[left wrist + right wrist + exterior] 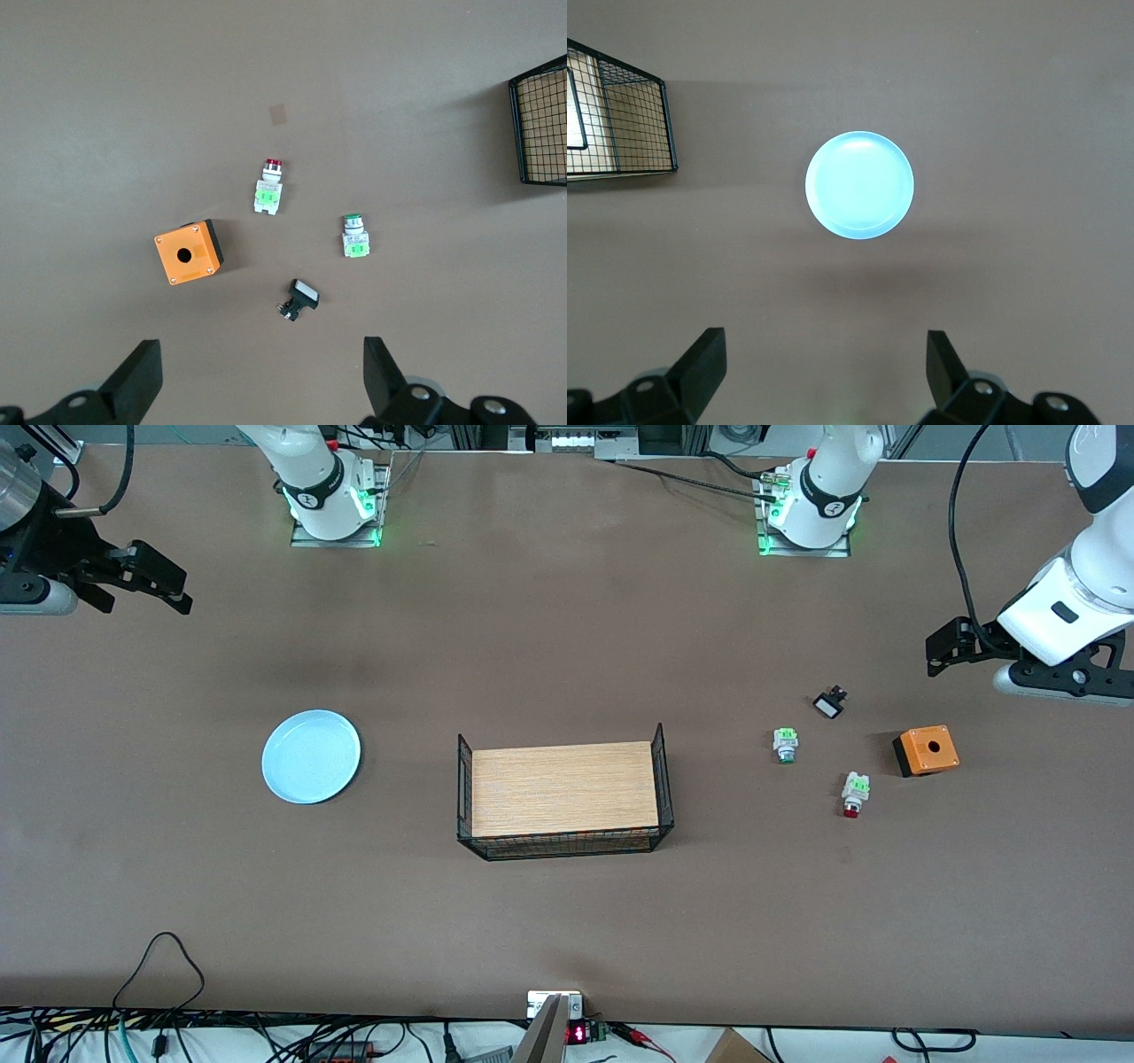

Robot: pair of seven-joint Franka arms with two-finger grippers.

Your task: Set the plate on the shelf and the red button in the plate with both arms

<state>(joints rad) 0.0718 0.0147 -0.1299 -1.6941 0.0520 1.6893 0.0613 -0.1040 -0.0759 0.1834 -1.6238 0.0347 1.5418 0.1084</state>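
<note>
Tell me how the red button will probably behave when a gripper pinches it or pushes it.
The red button lies on its side, so its rounded red tip may let it roll or pivot if pushed. It looks small and probably light, so a nudge could slide it. Its blocky white and green body probably offers flatter faces for the open left gripper.

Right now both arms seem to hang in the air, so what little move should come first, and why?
Probably the left gripper, open and empty, should sink toward the red button, which lies untouched on the table beside the orange box. The right gripper, also open, hangs above the plate and could descend likewise.
</note>
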